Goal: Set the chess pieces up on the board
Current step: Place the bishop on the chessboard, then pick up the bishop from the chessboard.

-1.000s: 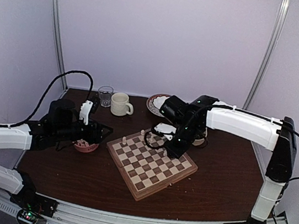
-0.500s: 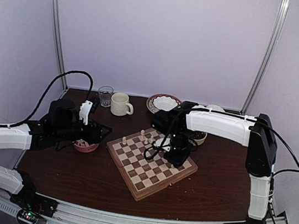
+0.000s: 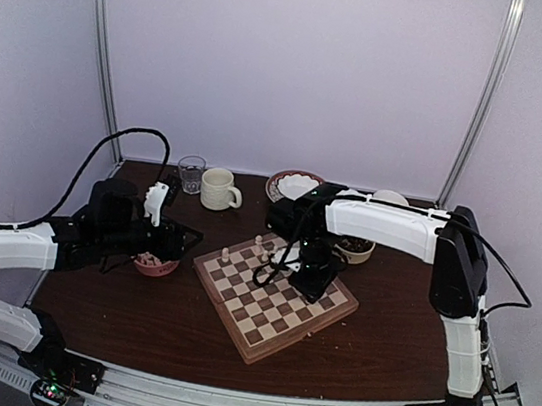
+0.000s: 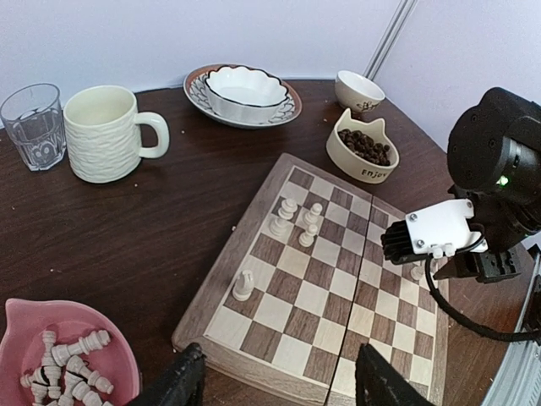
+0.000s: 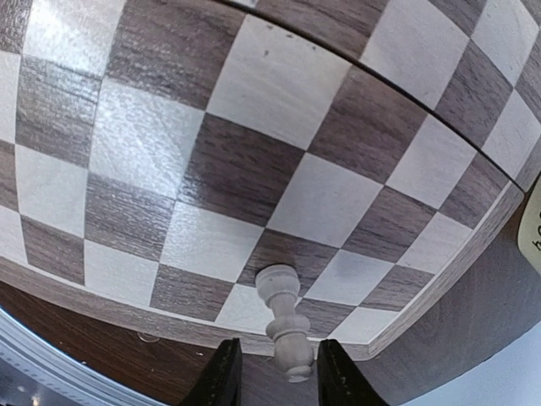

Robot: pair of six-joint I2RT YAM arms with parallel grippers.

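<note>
Right wrist view: the right gripper (image 5: 277, 355) stands narrowly parted around a pawn (image 5: 285, 326) upright on a square one row in from the board's edge, so you are releasing; next, lift straight clear; left gripper (image 4: 283, 372) wide, empty.

- The whole table (image 3: 382, 350) is seen from a fixed camera, high behind its near edge, looking forward and down.
- The board (image 4: 321, 296) is taken slantwise from the left wrist, at middling range, facing the far right corner.
- One board edge is shown from the right wrist, close above, looking down.
- The board is shared by all three views.
</note>
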